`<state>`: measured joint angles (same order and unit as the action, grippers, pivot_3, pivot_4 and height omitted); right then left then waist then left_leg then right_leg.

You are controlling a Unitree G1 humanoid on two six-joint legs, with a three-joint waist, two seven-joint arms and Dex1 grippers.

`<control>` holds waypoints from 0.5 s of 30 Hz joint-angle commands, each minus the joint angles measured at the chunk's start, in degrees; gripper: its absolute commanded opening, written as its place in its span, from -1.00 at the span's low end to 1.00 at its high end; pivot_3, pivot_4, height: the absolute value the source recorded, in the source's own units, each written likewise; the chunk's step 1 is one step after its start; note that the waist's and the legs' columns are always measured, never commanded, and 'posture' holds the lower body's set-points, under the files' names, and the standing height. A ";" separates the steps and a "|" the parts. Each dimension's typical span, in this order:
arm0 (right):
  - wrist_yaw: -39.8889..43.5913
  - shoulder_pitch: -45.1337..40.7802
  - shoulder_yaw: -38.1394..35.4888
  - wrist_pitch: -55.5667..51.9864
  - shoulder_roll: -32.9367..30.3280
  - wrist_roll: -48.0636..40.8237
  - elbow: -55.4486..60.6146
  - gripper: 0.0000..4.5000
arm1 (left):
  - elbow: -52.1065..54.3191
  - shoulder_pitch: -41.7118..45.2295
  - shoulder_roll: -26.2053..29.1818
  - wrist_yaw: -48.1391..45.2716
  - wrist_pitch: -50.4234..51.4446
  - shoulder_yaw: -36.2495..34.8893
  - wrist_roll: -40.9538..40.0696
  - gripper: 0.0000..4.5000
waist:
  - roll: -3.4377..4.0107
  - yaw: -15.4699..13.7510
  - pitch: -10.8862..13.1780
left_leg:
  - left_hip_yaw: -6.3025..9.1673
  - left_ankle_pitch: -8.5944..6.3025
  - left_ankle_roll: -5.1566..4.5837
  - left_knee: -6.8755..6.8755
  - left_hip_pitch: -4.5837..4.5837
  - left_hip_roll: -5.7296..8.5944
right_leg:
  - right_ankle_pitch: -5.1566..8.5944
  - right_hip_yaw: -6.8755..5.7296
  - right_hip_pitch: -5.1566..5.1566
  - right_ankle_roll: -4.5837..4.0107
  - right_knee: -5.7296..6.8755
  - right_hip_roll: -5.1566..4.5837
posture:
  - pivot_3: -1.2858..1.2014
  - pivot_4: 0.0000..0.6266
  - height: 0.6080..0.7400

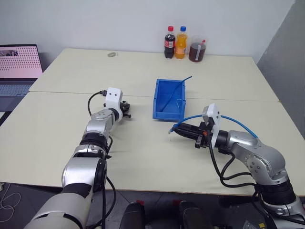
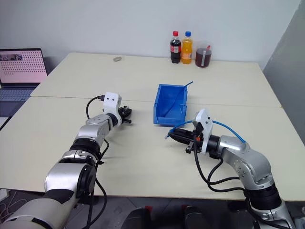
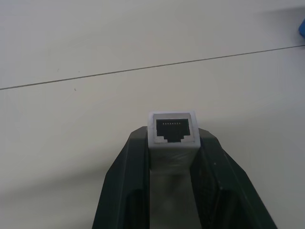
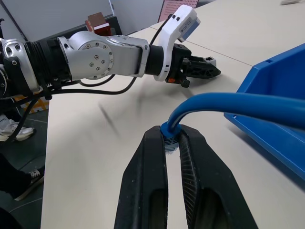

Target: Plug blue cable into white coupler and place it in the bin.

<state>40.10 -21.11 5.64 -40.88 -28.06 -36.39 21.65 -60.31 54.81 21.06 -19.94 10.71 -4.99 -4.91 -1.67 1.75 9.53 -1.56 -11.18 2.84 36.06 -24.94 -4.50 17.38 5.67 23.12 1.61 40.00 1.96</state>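
**Both parts gripped; mating and binning outstanding**

The left gripper (image 3: pixel 172 157) is closed on the white coupler (image 3: pixel 172 129), which sits pinched between its two fingers with the dark socket face pointing outward, unobstructed. The right gripper (image 4: pixel 172 143) is closed on the blue cable (image 4: pixel 228 102) at its plug end; the cable arcs back from the fingers over the right forearm.

Status, as judged: pick-up of both items is complete. The plug is not yet in the socket, and the two grippers stand well apart over the table (image 1: pixel 143 157). Insertion and placement remain.

Pose: the left arm reaches forward, low over the table, its gripper aimed slightly downward. The right arm is bent, its gripper held level and pointing toward the left one.

The bin (image 1: pixel 161 112) lies between and beyond the grippers; a second blue cable (image 1: pixel 177 90) rests inside it.
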 commanded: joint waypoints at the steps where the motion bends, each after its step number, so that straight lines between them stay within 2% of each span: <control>1: -0.09 -0.64 -0.63 0.87 0.17 0.48 1.46 -0.96 | 0.40 1.38 0.77 1.14 -0.93 -0.65 0.61 -0.65 | 0.00 0.02 0.00 | 0.00 0.00 0.00 0.00 0.00 0.00 | 0.00 0.00 0.00 0.00 0.00 0.00 | 0.03 -0.52 1.00; 6: -0.01 -0.68 -0.78 1.38 0.30 1.33 1.50 -0.96 | 6.97 -2.21 2.04 -3.41 1.43 -0.45 -0.59 -0.65 | 0.00 0.12 0.00 | 0.00 0.00 0.00 0.00 0.00 0.00 | 0.00 0.00 0.00 0.00 0.01 0.00 | 0.03 -0.52 1.00; 10: 0.32 0.59 -2.08 1.20 -0.99 0.92 3.37 -0.96 | 25.45 -10.77 4.96 -15.43 8.25 1.36 -4.38 -0.65 | 0.01 0.17 0.00 | -0.03 0.02 0.04 -0.01 0.01 -0.04 | -0.01 0.01 0.01 -0.02 0.04 0.00 | 0.03 -0.52 1.00; 13: -0.08 3.16 -4.06 1.11 -2.15 -0.29 6.61 -0.96 | 44.38 -20.92 10.30 -29.49 14.71 4.07 -10.59 -0.65 | 0.01 0.14 0.00 | -0.03 0.04 0.07 -0.02 0.00 -0.06 | 0.00 0.01 0.03 -0.04 0.05 -0.01 | 0.03 -0.52 1.00; 15: -0.42 5.10 -5.43 0.75 -2.50 -1.36 9.00 -0.96 | 51.90 -25.44 13.39 -35.79 16.36 5.26 -13.40 -0.65 | 0.01 0.16 0.00 | -0.04 0.05 0.12 -0.05 0.01 -0.07 | 0.02 0.03 0.03 -0.08 0.03 -0.04 | 0.03 -0.52 1.00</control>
<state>39.86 -16.69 2.73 -40.59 -30.11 -35.72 26.39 -17.07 30.88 32.30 -48.71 25.47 -0.93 -14.77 -1.65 1.91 9.53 -1.60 -11.13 2.96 36.01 -24.93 -4.56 17.41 5.68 23.14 1.51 40.06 1.90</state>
